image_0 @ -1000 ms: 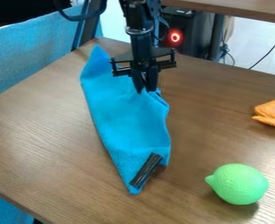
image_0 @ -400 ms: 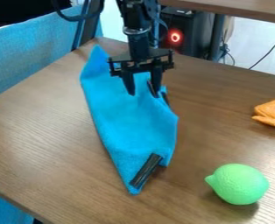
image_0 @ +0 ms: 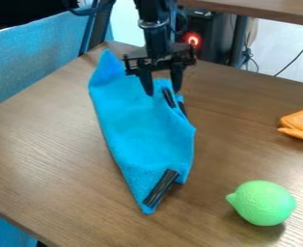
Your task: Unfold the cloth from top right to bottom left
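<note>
Tabletop: brown wood-grain table [image_0: 51, 149], with blue fabric [image_0: 38, 58] beyond its left edge and a glowing red light [image_0: 193, 39] behind it.
Cloth: blue cloth [image_0: 141, 140], lying left of centre, long and narrow, one pointed end toward the far edge, the other toward the near side.
Black patches: one black strip [image_0: 160, 188] slants across the near end; two dark pieces [image_0: 170, 98] sit at the upper right edge.
Gripper: black gripper [image_0: 163, 92] over the cloth's upper part, fingers spread apart.
Right side: green lime-shaped object [image_0: 262, 202] near the front, orange object [image_0: 300, 124] farther back.
</note>
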### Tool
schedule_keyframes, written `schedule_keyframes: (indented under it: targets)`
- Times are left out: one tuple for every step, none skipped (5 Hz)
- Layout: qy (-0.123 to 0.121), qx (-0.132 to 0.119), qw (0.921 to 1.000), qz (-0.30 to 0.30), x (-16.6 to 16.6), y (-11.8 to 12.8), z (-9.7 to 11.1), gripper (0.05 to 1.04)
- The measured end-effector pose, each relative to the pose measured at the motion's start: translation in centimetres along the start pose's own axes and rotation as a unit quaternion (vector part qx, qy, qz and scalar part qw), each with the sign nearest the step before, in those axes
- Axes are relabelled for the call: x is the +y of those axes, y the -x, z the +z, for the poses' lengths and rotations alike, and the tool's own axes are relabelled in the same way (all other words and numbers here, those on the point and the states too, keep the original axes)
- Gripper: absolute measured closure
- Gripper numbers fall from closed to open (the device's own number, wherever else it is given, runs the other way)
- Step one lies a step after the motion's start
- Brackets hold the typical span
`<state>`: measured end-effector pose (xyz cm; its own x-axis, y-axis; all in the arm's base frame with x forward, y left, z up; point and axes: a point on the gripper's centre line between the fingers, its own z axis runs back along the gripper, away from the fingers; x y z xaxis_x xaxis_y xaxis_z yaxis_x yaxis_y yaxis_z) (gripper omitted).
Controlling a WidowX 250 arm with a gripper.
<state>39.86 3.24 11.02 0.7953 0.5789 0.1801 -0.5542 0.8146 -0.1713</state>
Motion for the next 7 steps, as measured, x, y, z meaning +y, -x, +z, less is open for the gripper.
schedule_keyframes:
  targets:
    - [-0.002, -0.004, 1.0, 0.0, -0.1, -0.2, 0.2, 0.476]
    - [-0.003, -0.008, 1.0, 0.005, -0.2, -0.6, 0.2, 0.461]
    - [-0.012, -0.006, 0.9999, 0.006, 0.0, -0.7, -0.7, 0.467]
    - [-0.015, -0.01, 0.9998, 0.006, -0.4, -0.9, -0.9, 0.487]
    - [-0.02, -0.008, 0.9998, 0.006, -0.6, -0.9, -1.4, 0.54]
    - [-0.018, -0.015, 0.9997, 0.003, -0.6, -1.1, -1.5, 0.824]
    - [-0.017, -0.014, 0.9998, 0.002, -0.6, -1.1, -1.5, 0.978]
